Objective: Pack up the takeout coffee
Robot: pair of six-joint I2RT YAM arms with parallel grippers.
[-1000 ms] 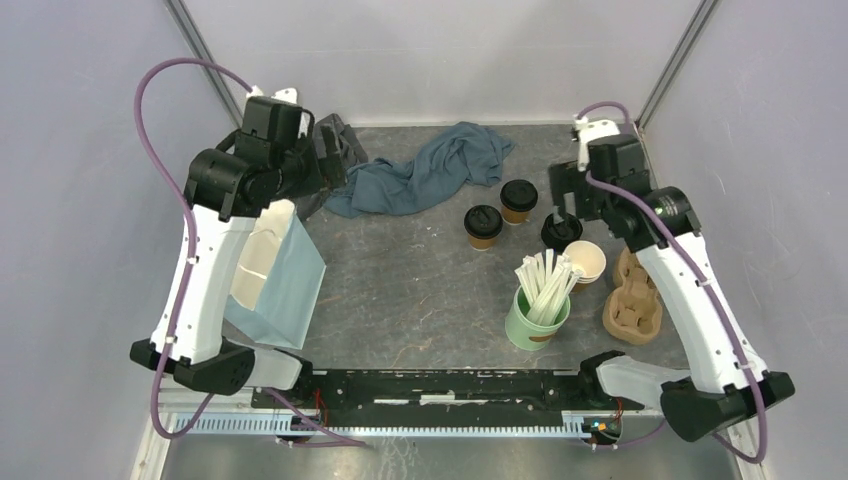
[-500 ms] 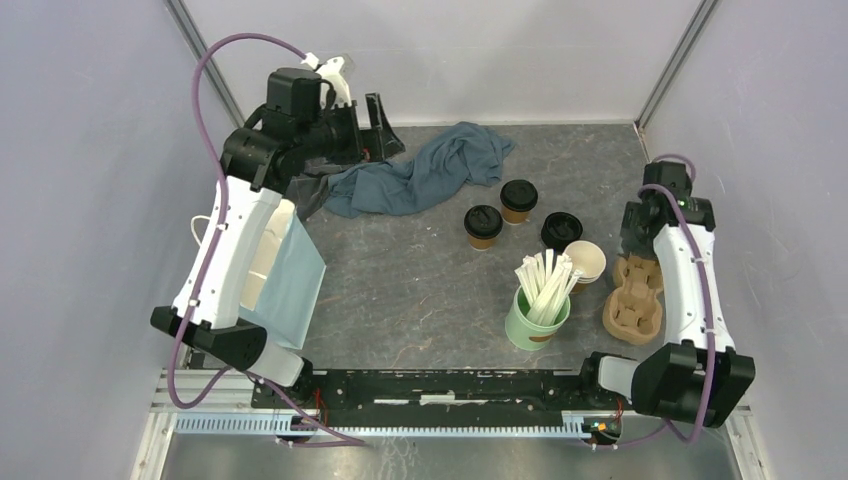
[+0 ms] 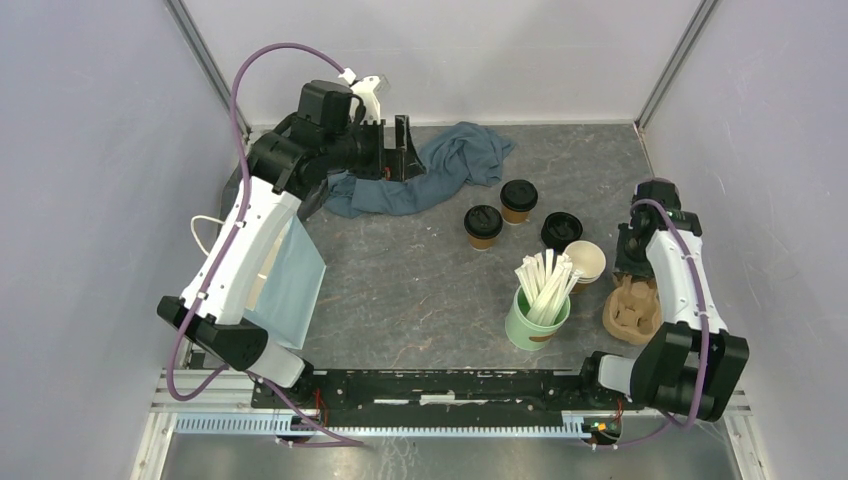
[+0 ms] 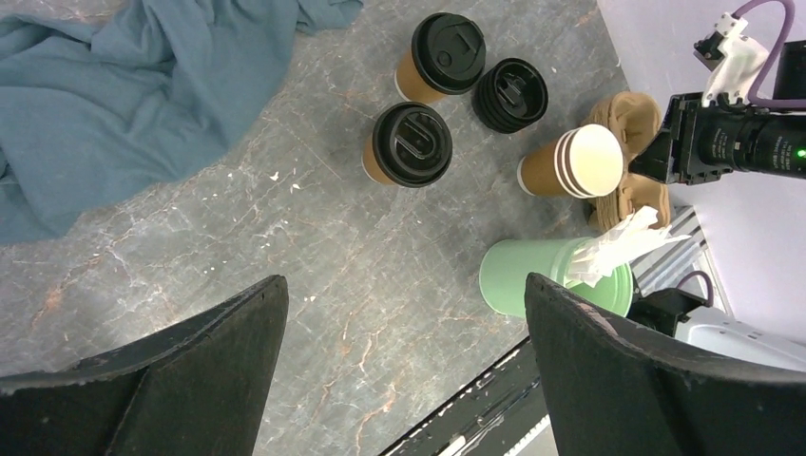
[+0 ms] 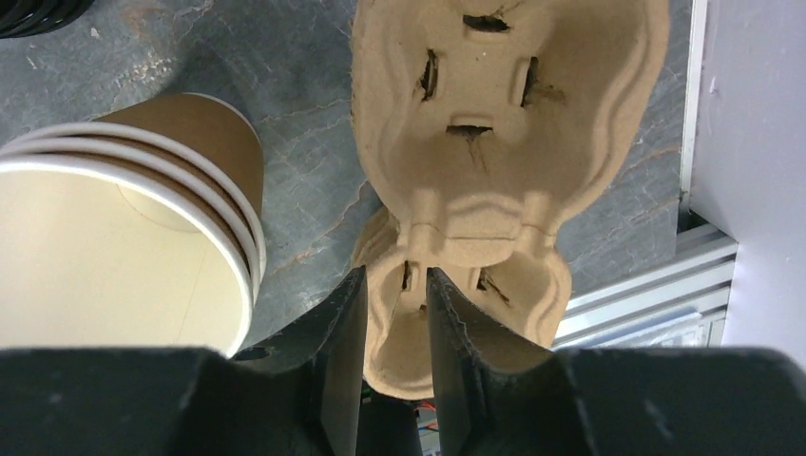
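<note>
Your left pincer (image 4: 404,285) hangs high near the blue cloth (image 3: 440,170). Its two fingers are spread wide and hold nothing. From up there it looks down on the drinks, so I think it is getting ready to reach for one.

Your right pincer (image 5: 393,275) sits low over the brown cup carrier (image 5: 494,123), close to its middle ridge. Its fingers are close together with only a thin gap. I cannot tell if they pinch the carrier or just hover. I think it is there because the cups need that carrier first.

The first coffee cup (image 3: 483,226) and the second coffee cup (image 3: 519,200) stand upright on the tabletop (image 3: 400,290). They are just beside each other, lids on, toward the back. Neither one is in the carrier yet.

Watch what is near them. A stack of black lids (image 3: 561,229) sits just beside the coffees. A stack of lidless cups (image 5: 124,218) sits right next to the carrier. The green cup of stirrers (image 3: 536,320) stands in front of those. All three crowd the way from the coffees to the carrier. A blue bag (image 3: 290,285) lies at the left, well apart.
</note>
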